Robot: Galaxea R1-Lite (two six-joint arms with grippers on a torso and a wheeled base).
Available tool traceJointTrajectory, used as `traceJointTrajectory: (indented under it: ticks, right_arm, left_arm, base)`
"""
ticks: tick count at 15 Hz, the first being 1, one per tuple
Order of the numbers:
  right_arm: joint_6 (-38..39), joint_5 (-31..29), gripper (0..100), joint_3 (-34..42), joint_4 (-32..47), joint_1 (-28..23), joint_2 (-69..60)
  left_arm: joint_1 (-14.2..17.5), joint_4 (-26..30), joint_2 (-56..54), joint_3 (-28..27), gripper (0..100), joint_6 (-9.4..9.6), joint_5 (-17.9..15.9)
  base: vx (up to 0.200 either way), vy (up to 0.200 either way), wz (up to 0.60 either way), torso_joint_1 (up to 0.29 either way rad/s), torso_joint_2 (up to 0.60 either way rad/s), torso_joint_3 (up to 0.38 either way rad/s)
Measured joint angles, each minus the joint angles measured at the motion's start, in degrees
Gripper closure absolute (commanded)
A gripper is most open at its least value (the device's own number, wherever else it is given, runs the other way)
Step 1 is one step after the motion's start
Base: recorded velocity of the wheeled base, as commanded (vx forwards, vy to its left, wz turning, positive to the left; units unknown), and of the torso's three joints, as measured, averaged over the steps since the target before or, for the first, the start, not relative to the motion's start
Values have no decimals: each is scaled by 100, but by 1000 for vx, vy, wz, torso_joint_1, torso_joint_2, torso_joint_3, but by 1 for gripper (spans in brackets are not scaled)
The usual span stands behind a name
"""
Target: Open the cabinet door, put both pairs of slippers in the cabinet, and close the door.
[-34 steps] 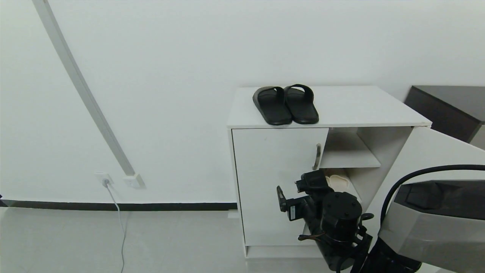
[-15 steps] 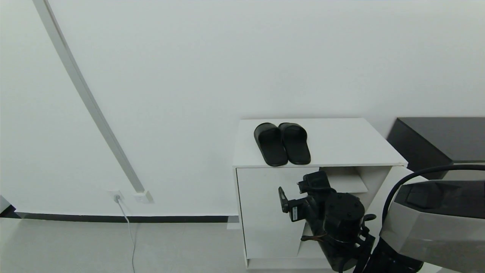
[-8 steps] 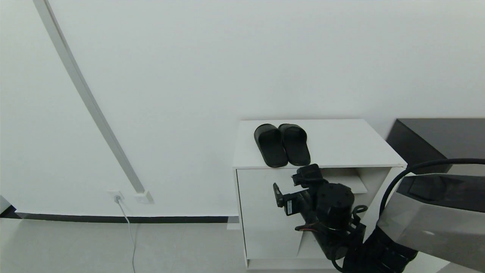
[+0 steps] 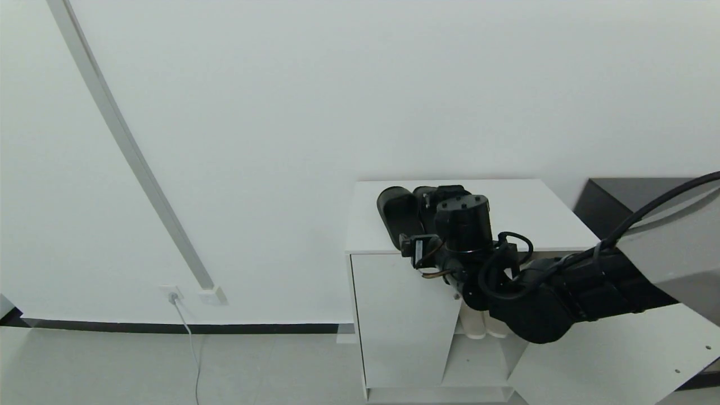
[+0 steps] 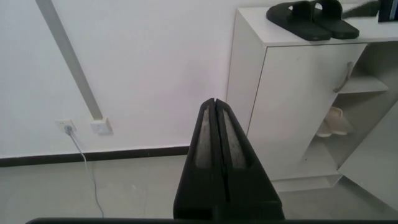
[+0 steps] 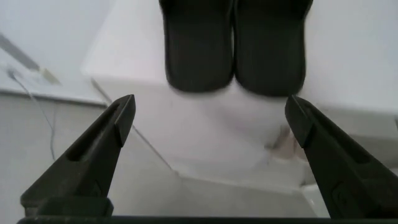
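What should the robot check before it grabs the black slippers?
1. Cabinet door open: ok.
2. Right gripper with fingers spread wide: ok.
3. Black slippers centred ahead of the gap between the fingers: ok.
4. Black slippers side by side at the front edge of the cabinet top: ok.
5. Light slippers already inside, on the lower shelf: ok.
6. Room on the upper shelf: ok.
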Motion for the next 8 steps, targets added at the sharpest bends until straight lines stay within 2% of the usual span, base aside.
traceJointTrajectory:
  ticks: [4, 6, 8]
  right_arm:
    - [48, -9, 0, -94, -22, -96, 129]
    - [48, -12, 0, 2, -284, -102, 300]
    - [-33, -22, 0, 52, -769, -130, 573]
  left_arm:
    - [2, 2, 0, 0, 100, 0, 5]
    - [-4, 2, 0, 0, 100, -7, 5]
    - [2, 2, 0, 0, 100, -16, 7]
  base:
    - [200, 0, 0, 13, 6, -1]
    - [200, 0, 0, 0, 2, 0]
    - [0, 0, 0, 0, 0, 0]
